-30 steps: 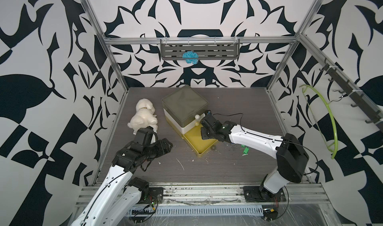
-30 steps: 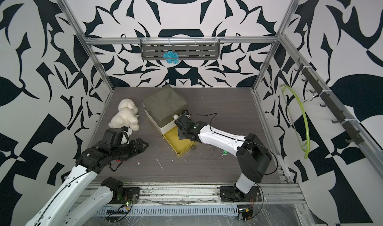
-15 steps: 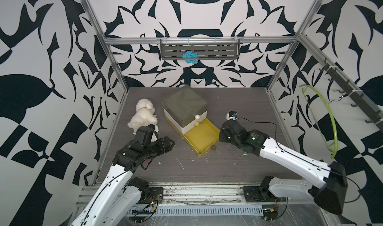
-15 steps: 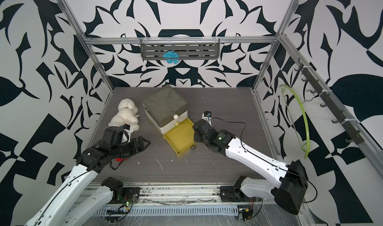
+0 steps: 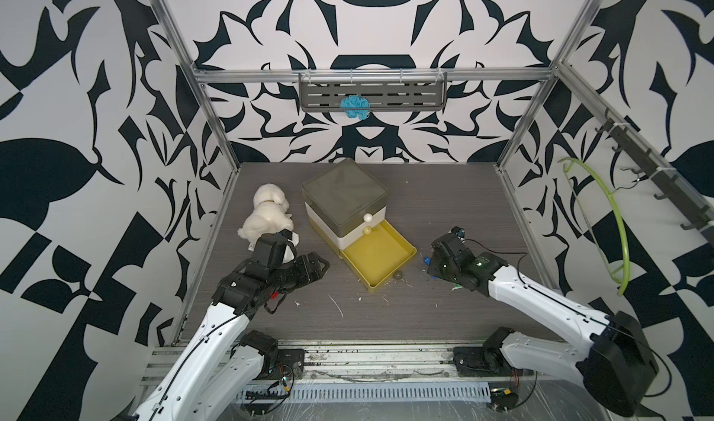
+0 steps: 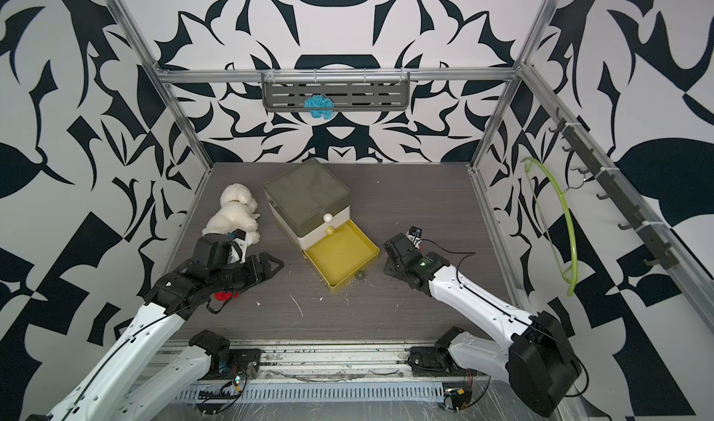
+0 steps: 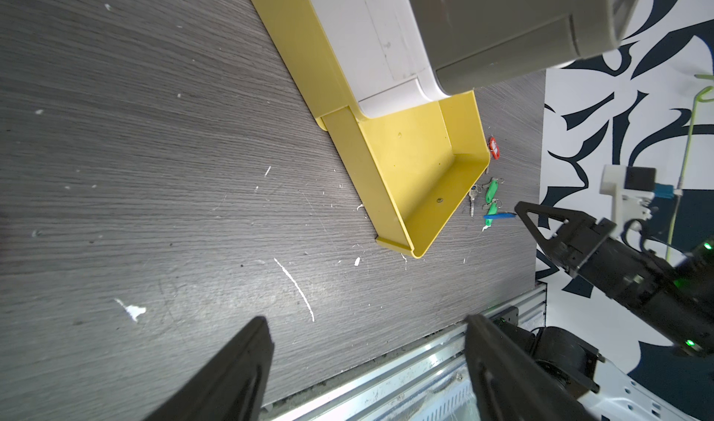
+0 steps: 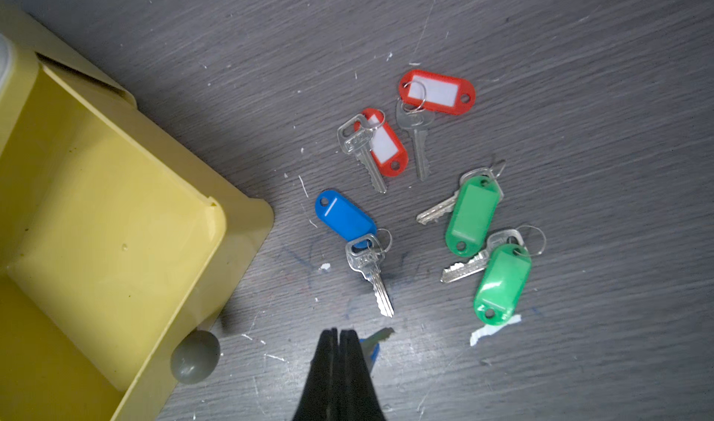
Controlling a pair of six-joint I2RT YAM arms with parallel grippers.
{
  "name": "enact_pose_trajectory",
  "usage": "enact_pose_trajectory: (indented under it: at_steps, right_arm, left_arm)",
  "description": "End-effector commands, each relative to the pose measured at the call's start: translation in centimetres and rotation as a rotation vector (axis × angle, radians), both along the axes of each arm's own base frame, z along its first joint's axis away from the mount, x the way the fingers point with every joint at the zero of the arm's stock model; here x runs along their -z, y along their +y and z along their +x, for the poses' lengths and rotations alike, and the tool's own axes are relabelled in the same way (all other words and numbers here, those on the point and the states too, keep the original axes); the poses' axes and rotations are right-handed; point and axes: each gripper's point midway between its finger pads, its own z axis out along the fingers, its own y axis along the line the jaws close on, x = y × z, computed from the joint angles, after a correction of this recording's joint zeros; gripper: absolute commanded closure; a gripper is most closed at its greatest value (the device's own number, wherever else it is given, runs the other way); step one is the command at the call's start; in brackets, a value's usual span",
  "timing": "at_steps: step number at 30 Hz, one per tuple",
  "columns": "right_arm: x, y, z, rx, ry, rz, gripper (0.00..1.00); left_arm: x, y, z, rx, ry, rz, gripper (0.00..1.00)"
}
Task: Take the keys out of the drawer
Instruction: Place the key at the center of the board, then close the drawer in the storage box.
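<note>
Right gripper shut above keys on bench by drawer corner; probably light, stiff, slippery; tags offer grip

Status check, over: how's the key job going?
Left gripper open, empty. Right gripper shut. Keys out on table, beside empty yellow drawer. Nothing blocking.

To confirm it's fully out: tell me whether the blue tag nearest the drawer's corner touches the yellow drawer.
Apart. The right wrist view shows a plain strip of dark table between the blue tag and the corner of the yellow drawer.
</note>
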Motion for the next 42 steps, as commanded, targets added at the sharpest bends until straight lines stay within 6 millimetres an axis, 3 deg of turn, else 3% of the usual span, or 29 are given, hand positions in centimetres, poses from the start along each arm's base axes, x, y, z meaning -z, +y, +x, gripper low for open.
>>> enact_pose_trajectory:
  at_steps: [1,6,14,19,30,37,42]
  right_arm:
    - [0.6,0.7,1.1,-0.007,-0.007,0.028,1.00]
    - [2.1,1.2,1.3,-0.017,0.046,0.049,1.00]
    - [4.0,0.5,1.2,-0.003,0.118,0.032,1.00]
    - [3.9,0.4,1.6,-0.023,0.127,0.048,1.00]
    - [1.6,0.8,2.1,-0.098,0.124,0.057,0.63]
    - [-1.0,0.8,2.1,-0.148,0.087,0.060,0.60]
    - [-1.2,0.7,0.2,-0.109,0.135,0.112,0.60]
  left_arm:
    - [-0.6,-0.3,-0.1,0.018,-0.007,-0.012,0.17]
    - [-0.7,-0.4,0.0,0.018,-0.002,-0.009,0.16]
    - [-1.2,-0.3,0.5,0.008,-0.002,0.004,0.17]
    - [-2.3,0.0,1.5,-0.032,-0.023,0.016,0.16]
    - [-5.0,-0.1,3.3,-0.055,-0.018,0.044,0.16]
    - [-9.1,0.5,4.6,-0.048,-0.123,0.097,0.16]
    - [-13.1,0.0,7.0,0.007,-0.192,0.128,0.16]
